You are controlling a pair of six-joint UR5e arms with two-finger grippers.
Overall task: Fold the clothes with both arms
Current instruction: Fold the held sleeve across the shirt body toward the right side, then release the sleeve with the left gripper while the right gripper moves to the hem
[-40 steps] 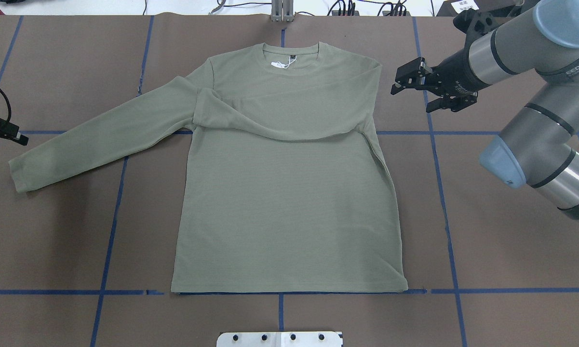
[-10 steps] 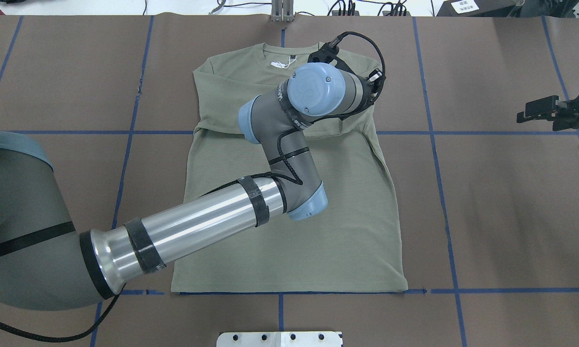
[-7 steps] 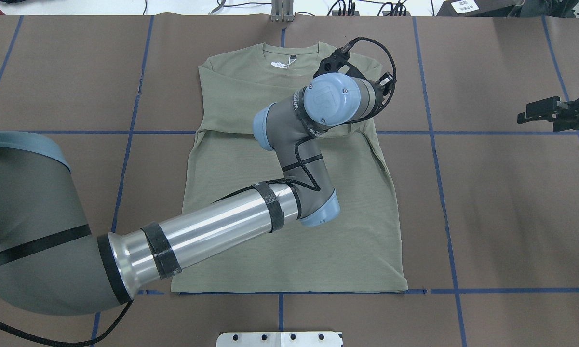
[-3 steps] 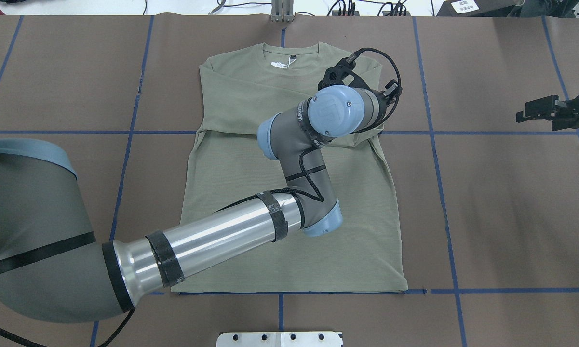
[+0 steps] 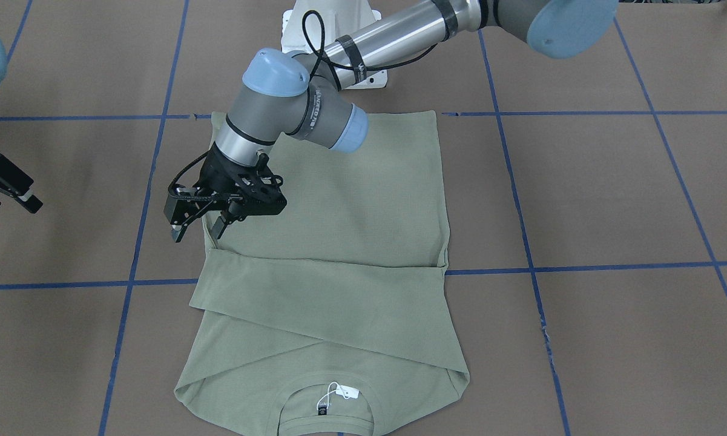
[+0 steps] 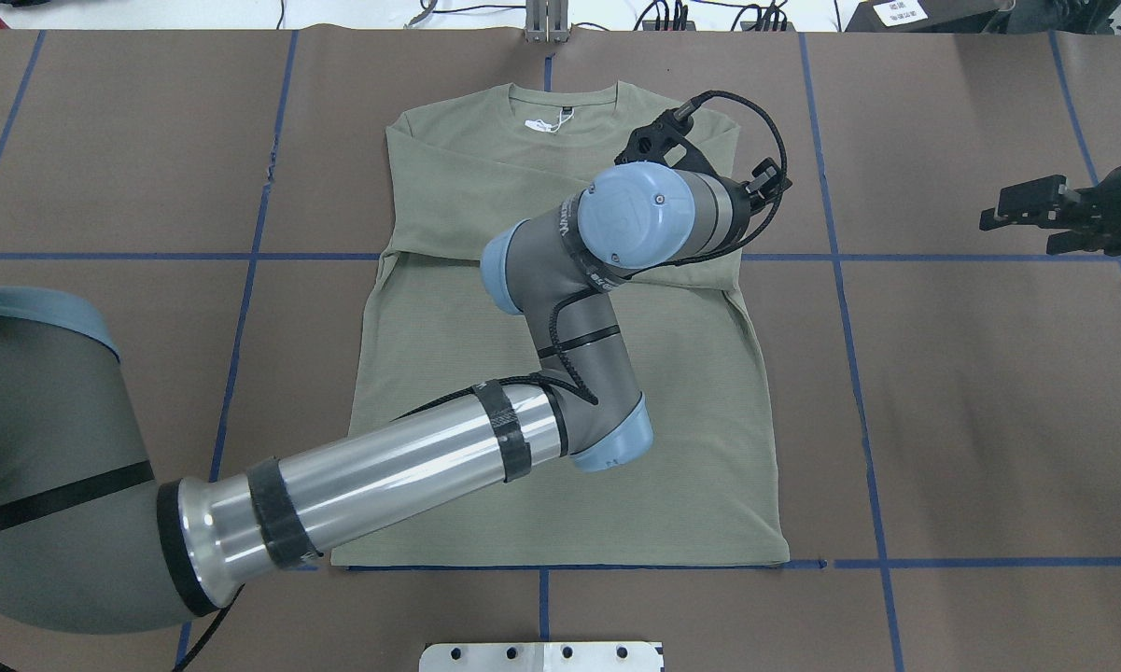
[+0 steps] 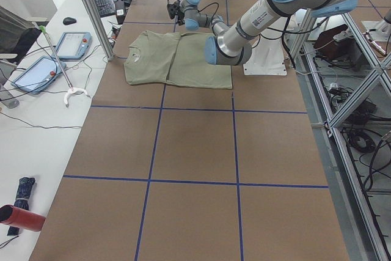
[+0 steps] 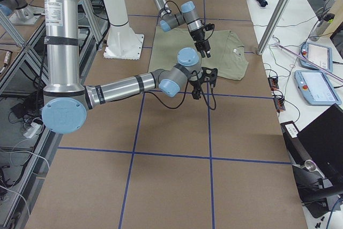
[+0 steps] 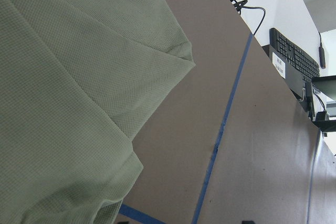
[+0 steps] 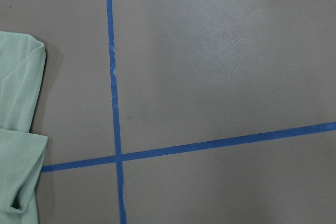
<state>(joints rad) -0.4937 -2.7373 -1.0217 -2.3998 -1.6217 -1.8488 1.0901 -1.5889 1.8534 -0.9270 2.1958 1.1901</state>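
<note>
The sage-green clothes, one long-sleeved shirt [image 5: 351, 200], lie flat on the brown table with both sleeves crossed over the chest [image 6: 448, 187]. Its white hang tag [image 5: 346, 393] sits at the collar. My left arm [image 6: 411, 457] reaches across the shirt. The left gripper [image 5: 197, 229] hangs open and empty just over the shirt's side edge, above the end of the folded sleeve. Out past that side of the shirt, my right gripper [image 6: 1003, 207] hovers open over bare table. The left wrist view shows shirt fabric [image 9: 63, 103] and no fingers.
Blue tape lines [image 6: 859, 392] grid the brown table cover. A white base plate [image 6: 541, 656] sits at the robot's edge and a metal post [image 6: 546, 23] at the far edge. Tablets [image 7: 72, 44] and cables lie on a side bench.
The sleeve that lay spread out to the left now lies folded across the chest. My left gripper has drifted to the shirt's right side and lifted. The right gripper moved away from the shirt.
</note>
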